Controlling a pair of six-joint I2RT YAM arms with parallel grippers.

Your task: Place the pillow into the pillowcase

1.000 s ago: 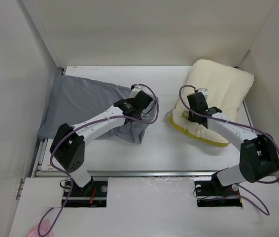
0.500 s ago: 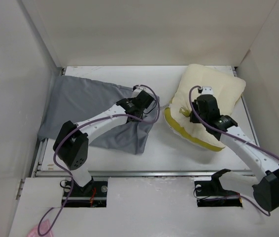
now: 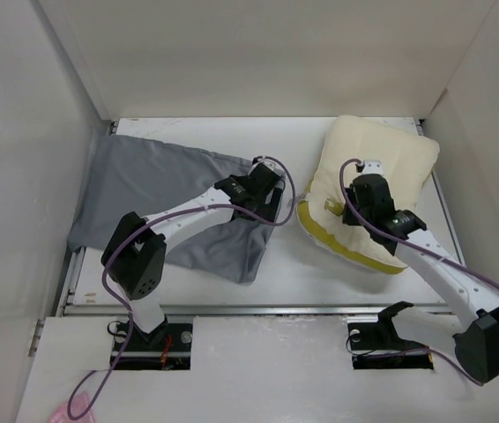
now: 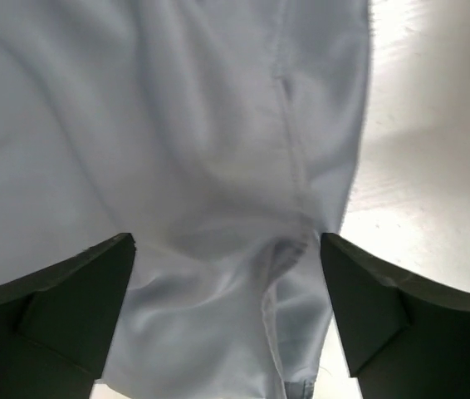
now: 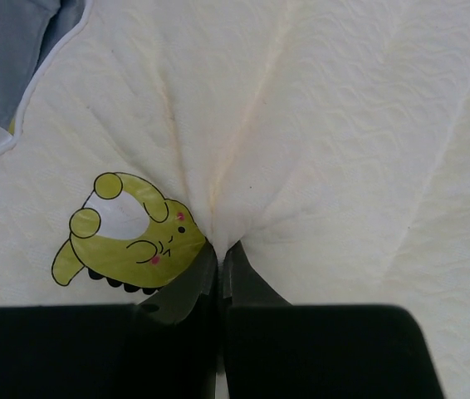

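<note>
Moved: pillow [image 3: 382, 150], pulled up a little. Left gripper [image 4: 227, 243]: fingers apart over the cloth. Right gripper [image 5: 220, 253]: pinching pillow. Insertion: not started.

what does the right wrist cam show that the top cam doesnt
Only the right wrist view: the cartoon logo on the pillow in clear detail, and the right gripper shut on a puckered pinch of its cover.
Only the top view: both arms, the whole grey pillowcase, the left gripper over its right end, and the pillow's yellow edge band.
Both: the pillow, the right gripper on it, and some of the pillowcase beside the pillow.
</note>
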